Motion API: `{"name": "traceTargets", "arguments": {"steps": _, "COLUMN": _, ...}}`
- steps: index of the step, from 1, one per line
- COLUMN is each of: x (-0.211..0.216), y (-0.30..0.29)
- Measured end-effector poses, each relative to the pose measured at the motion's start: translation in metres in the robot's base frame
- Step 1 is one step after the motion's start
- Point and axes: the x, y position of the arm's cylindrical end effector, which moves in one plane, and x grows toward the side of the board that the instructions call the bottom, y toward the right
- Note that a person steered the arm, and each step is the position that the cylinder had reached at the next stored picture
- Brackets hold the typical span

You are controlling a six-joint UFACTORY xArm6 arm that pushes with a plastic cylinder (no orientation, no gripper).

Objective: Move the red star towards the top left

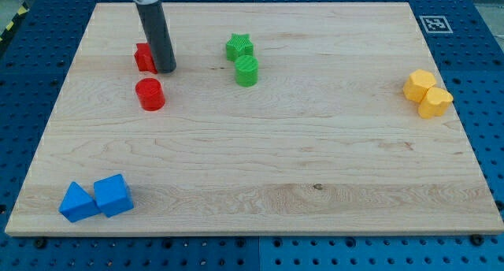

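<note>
The red star (144, 57) lies on the wooden board (260, 161) in the upper left part of the view, partly hidden by the rod. My tip (165, 68) rests on the board right against the star's right side. A red cylinder (150, 94) stands just below the star and the tip, apart from both.
A green star (239, 46) and a green cylinder (247, 69) sit together at the top middle. Two yellow blocks (428, 93) touch at the view's right. Two blue blocks (96, 199) sit side by side at the bottom left corner.
</note>
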Motion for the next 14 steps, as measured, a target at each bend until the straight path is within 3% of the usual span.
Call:
{"name": "traceTargets", "arguments": {"steps": 1, "x": -0.012, "y": -0.007}}
{"name": "traceTargets", "arguments": {"steps": 3, "x": 0.015, "y": -0.028}}
{"name": "traceTargets", "arguments": {"steps": 5, "x": -0.006, "y": -0.043}}
{"name": "traceTargets", "arguments": {"steps": 11, "x": -0.046, "y": -0.043}}
{"name": "traceTargets", "arguments": {"steps": 12, "x": -0.045, "y": 0.004}}
{"name": "traceTargets", "arguments": {"steps": 13, "x": -0.046, "y": 0.013}}
{"name": "traceTargets", "arguments": {"steps": 14, "x": -0.056, "y": -0.015}}
